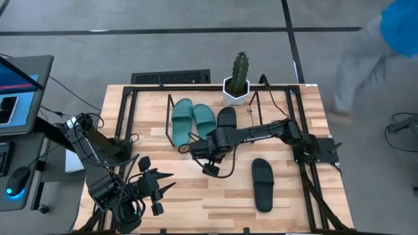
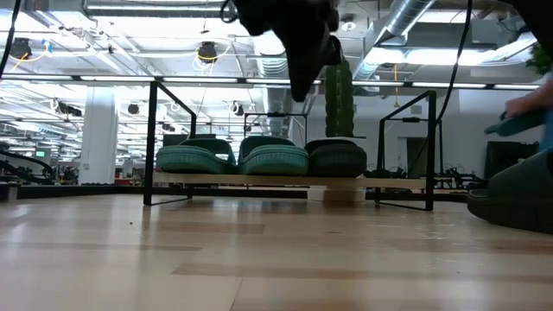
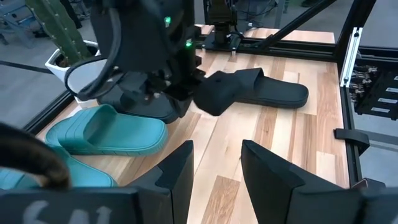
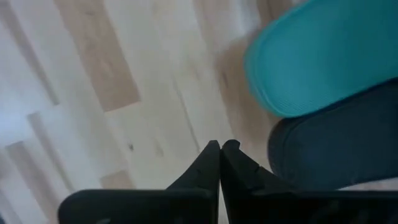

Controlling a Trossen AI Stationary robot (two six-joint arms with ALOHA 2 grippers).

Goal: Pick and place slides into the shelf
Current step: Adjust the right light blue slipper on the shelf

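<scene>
Two teal slides (image 1: pixel 192 119) (image 2: pixel 232 155) and one black slide (image 1: pixel 226 117) (image 2: pixel 337 156) lie side by side with their soles on the shelf's wooden board (image 2: pixel 259 181). The other black slide (image 1: pixel 262 184) (image 3: pixel 273 92) lies flat on the table, toward its right near part. My right gripper (image 1: pixel 210 166) (image 4: pixel 221 149) is shut and empty, raised over the table just on the near side of the shelf (image 1: pixel 171 127). My left gripper (image 1: pixel 168 183) (image 3: pixel 216 163) is open and waits at the table's near left.
A potted cactus (image 1: pixel 238 81) stands behind the shelf at the table's far edge. The black table frame (image 1: pixel 127 111) runs along both sides. A person (image 1: pixel 369 49) is beyond the far right corner. Bare wood (image 1: pixel 196 202) lies between the grippers and the loose slide.
</scene>
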